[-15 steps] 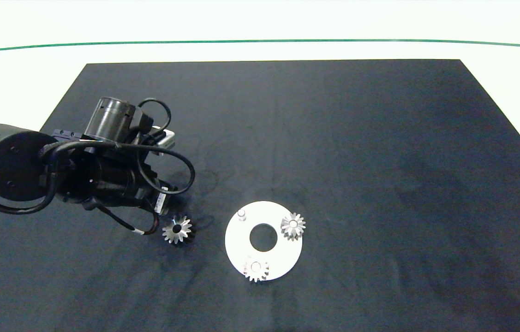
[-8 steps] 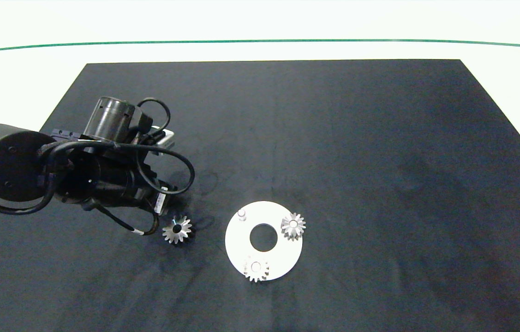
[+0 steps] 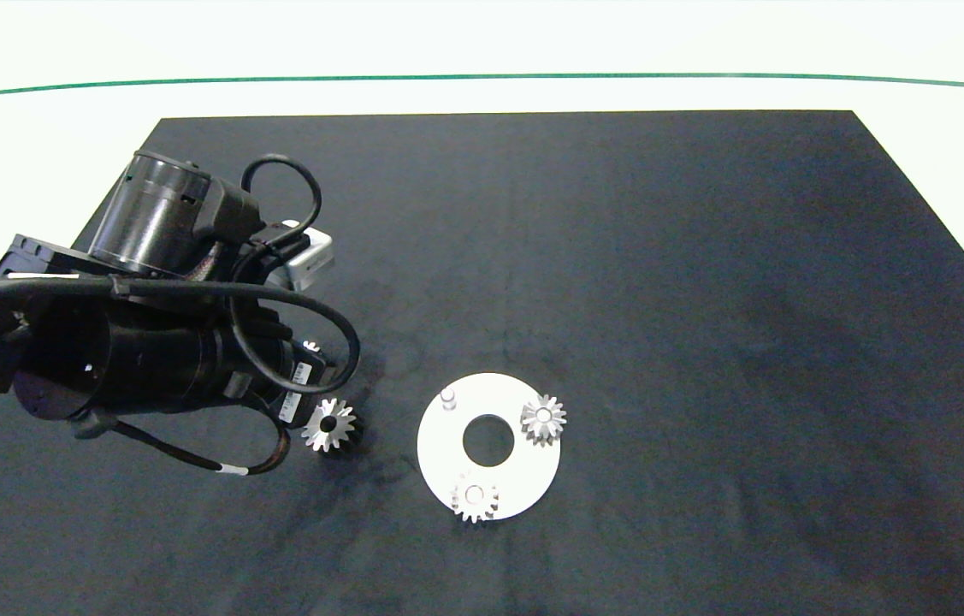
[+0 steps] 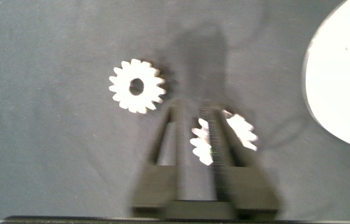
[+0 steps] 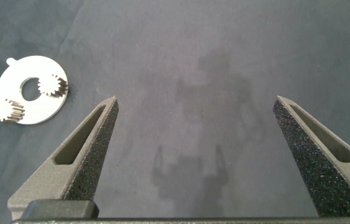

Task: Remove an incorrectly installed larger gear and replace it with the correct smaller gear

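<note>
The left end effector (image 4: 194, 115) was held low over the tabletop (image 3: 704, 299), and whether it was parted or clamped could not be told. Directly at its tip, and partly covered by it, the larger gear (image 3: 329, 425) was seen; it was judged the larger one from its wide dark bore and its breadth beside the two seated gears. It was not gripped but merely lying beneath the tip. A little beyond the tip and off to one side, the smaller gear (image 4: 137, 94) was seen flat on the tabletop, apart from everything else. Farther off on the opposite side lay the white disc (image 3: 439, 453), on which two gears (image 3: 543, 419) (image 3: 474, 499) were seated and one peg (image 3: 447, 397) was left bare. The right end effector (image 5: 194, 102) was held wide open above bare tabletop, well away from the disc.

The removal was judged done and the replacement not yet made. Two risks were foreseen. Because the loose gears are close in size and near each other, the wrong one could be taken back to the peg. The larger gear could also be dragged or knocked into the smaller one if the tip were moved sideways while low.
</note>
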Controlling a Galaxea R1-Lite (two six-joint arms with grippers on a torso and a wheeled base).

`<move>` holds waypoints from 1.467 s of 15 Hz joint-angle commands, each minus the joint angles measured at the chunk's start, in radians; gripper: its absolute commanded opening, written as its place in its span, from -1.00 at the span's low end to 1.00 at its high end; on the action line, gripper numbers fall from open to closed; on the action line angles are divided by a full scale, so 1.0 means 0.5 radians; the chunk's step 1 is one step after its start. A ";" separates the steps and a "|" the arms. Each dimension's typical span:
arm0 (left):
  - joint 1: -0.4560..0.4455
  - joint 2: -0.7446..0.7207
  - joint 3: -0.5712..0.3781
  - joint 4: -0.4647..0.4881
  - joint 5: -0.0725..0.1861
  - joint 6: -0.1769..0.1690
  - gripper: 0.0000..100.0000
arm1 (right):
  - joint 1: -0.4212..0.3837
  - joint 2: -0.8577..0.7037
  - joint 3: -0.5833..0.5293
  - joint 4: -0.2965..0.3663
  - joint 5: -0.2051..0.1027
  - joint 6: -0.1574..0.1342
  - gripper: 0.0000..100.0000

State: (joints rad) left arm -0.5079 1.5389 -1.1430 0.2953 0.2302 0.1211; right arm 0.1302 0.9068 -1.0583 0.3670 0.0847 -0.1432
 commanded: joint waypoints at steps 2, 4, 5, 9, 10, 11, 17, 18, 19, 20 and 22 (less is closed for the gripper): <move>-0.095 -0.053 0.016 -0.002 0.015 0.006 1.00 | 0.000 0.003 0.000 0.005 0.002 -0.002 1.00; -0.070 -0.038 -0.006 -0.011 0.015 0.009 1.00 | 0.000 0.003 0.000 -0.001 0.002 -0.002 1.00; -0.009 -0.034 -0.006 -0.011 0.015 0.013 1.00 | 0.000 0.003 0.000 -0.001 0.002 -0.002 1.00; 0.148 0.027 -0.006 -0.017 0.012 -0.012 1.00 | 0.000 0.000 0.000 -0.001 0.002 -0.002 1.00; 0.163 0.058 -0.006 -0.017 0.009 -0.027 1.00 | 0.000 0.000 0.000 -0.004 0.002 -0.002 1.00; 0.172 0.082 -0.006 -0.026 0.009 -0.086 1.00 | 0.000 -0.004 0.000 -0.004 0.002 -0.002 1.00; 0.203 0.257 -0.015 -0.155 0.009 -0.175 1.00 | 0.000 -0.013 0.000 -0.001 0.002 -0.002 1.00; 0.224 0.278 -0.012 -0.189 0.012 -0.175 1.00 | 0.000 -0.013 0.000 -0.004 0.002 -0.002 1.00; 0.255 0.315 -0.012 -0.247 0.012 -0.168 1.00 | 0.000 -0.013 0.000 -0.004 0.002 -0.002 1.00; 0.283 0.328 -0.012 -0.259 0.012 -0.165 1.00 | 0.000 -0.013 0.000 -0.004 0.002 -0.002 1.00; 0.313 0.324 0.006 -0.259 0.012 -0.162 1.00 | 0.000 -0.013 0.000 -0.004 0.002 -0.002 1.00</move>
State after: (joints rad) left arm -0.3602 1.6889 -1.1440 0.1653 0.2338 0.0383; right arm 0.1289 0.8989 -1.0583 0.3628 0.0847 -0.1428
